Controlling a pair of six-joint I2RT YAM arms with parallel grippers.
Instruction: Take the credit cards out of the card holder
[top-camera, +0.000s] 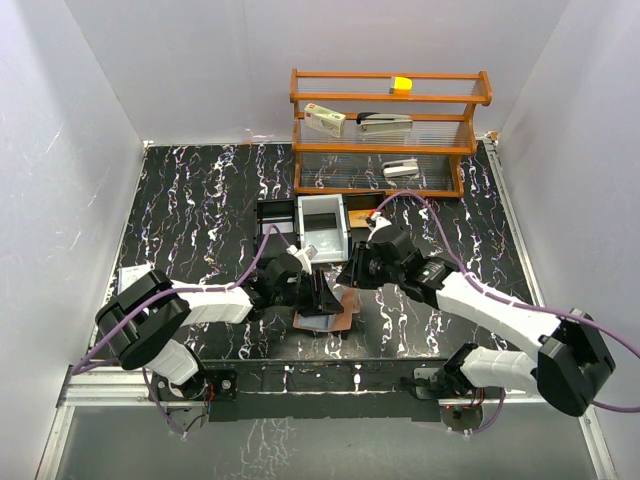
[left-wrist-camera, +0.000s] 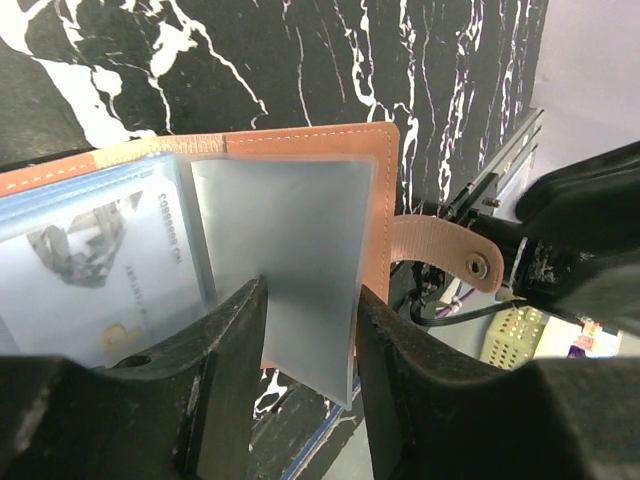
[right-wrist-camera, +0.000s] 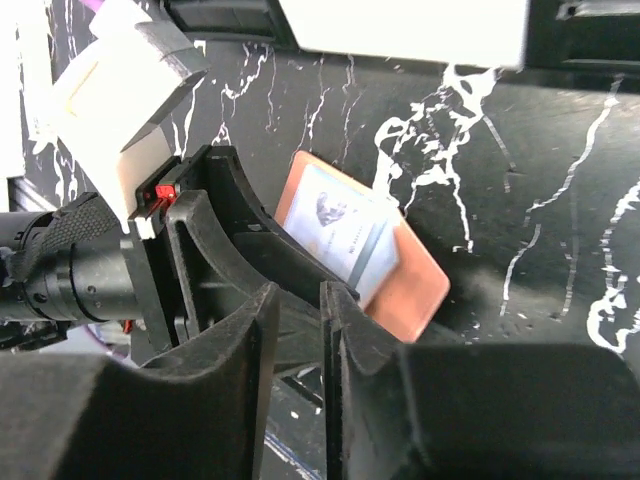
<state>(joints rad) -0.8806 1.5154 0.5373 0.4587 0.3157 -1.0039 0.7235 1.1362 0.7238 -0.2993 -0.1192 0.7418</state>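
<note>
Salmon leather, the card holder (left-wrist-camera: 300, 138) lies open at the table's near edge, midway along. My left pincer (left-wrist-camera: 310, 292) has its jaws apart, straddling its clear sleeve (left-wrist-camera: 285, 220); a card (left-wrist-camera: 90, 270) sits in the next pocket. My right pincer (right-wrist-camera: 298, 292), just beside, is nearly closed on nothing. Beyond: white tray (top-camera: 301, 222), wooden rack (top-camera: 430, 150).

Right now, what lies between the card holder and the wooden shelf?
In the top view, a white tray flanked by black trays sits between the card holder and the wooden shelf.
</note>
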